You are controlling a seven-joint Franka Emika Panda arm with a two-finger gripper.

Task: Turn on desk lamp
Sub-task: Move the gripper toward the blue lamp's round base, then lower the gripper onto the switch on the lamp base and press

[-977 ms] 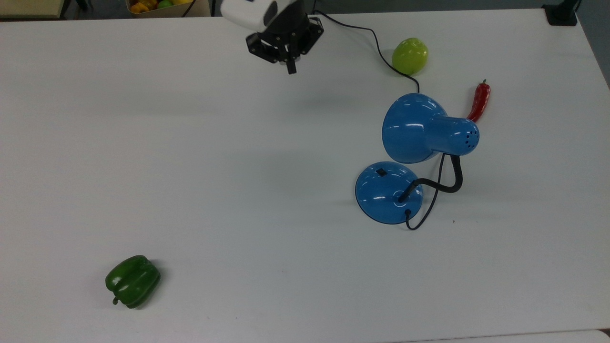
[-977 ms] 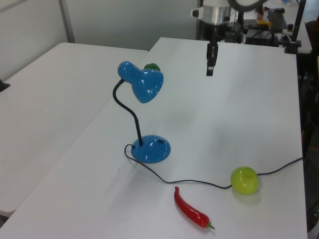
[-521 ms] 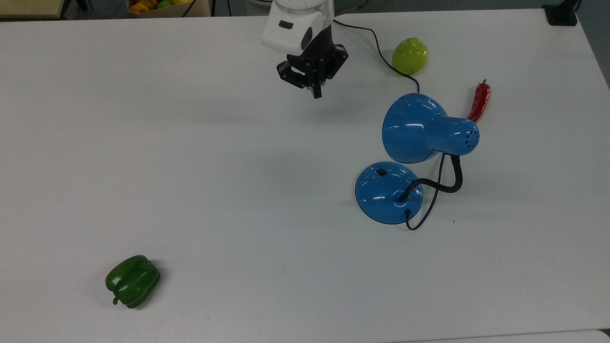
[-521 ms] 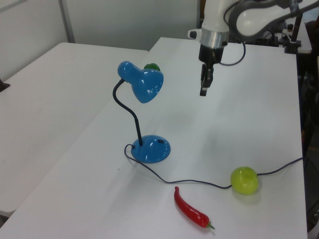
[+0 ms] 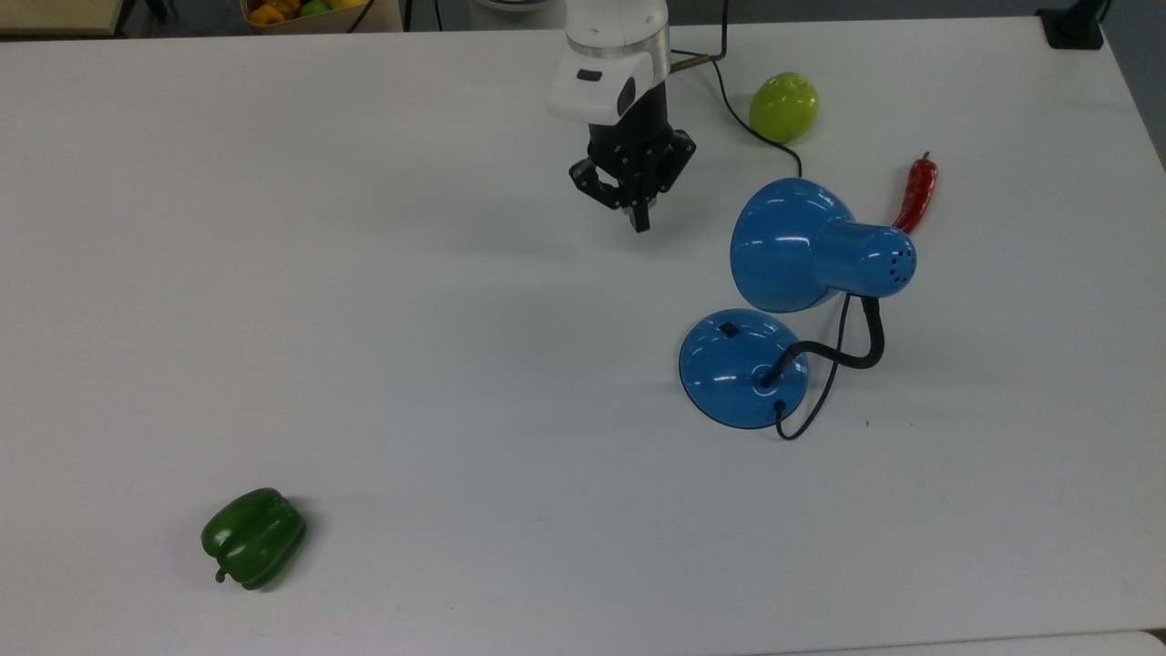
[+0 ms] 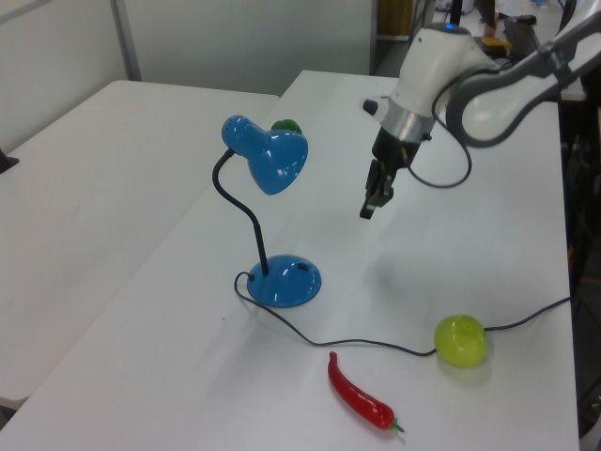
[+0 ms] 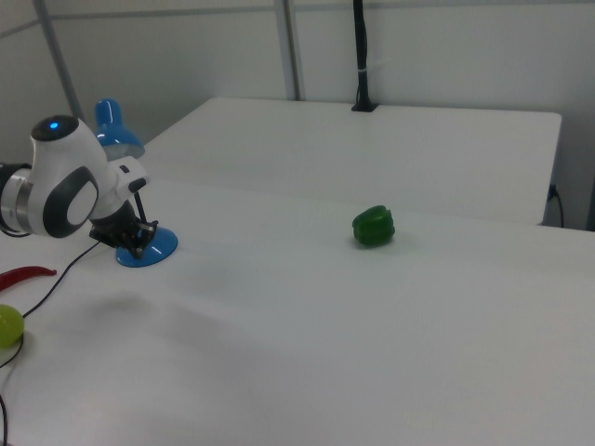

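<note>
A: Where's your pincer (image 5: 640,221) right now?

B: Top view, upper middle of the frame, hanging off the white arm (image 5: 608,55) and pointing down at the table (image 5: 410,319). Its fingers are together, nothing between them. In the left view you see it (image 6: 367,209) upper right of center, above the table surface, not touching anything.

A: And the lamp?

B: Your lamp (image 5: 802,301) sits right of center in the top view. Blue bell shade (image 5: 788,244) points toward the top view's left; round blue base (image 5: 742,369) sits just below it in the frame. Small black switch (image 5: 729,330) is on the upper part of the base. Black gooseneck (image 5: 856,351) loops from the base up to the shade. The lamp is to the lower right of the pincer in the frame, apart from it.

A: Left view?

B: Lamp (image 6: 272,225) stands upright, center left, shade tilted down toward the left view's right. Its cord (image 6: 357,343) runs along the table toward the lower right.

A: Anything else on the table?

B: Green apple (image 5: 783,107) upper right in the top view, beside the cord. Red chili (image 5: 915,193) just right of the shade. Green bell pepper (image 5: 253,538) lower left, well apart from everything. In the right view your pincer (image 7: 139,243) is at the left edge, in front of the blue base (image 7: 149,249).
</note>
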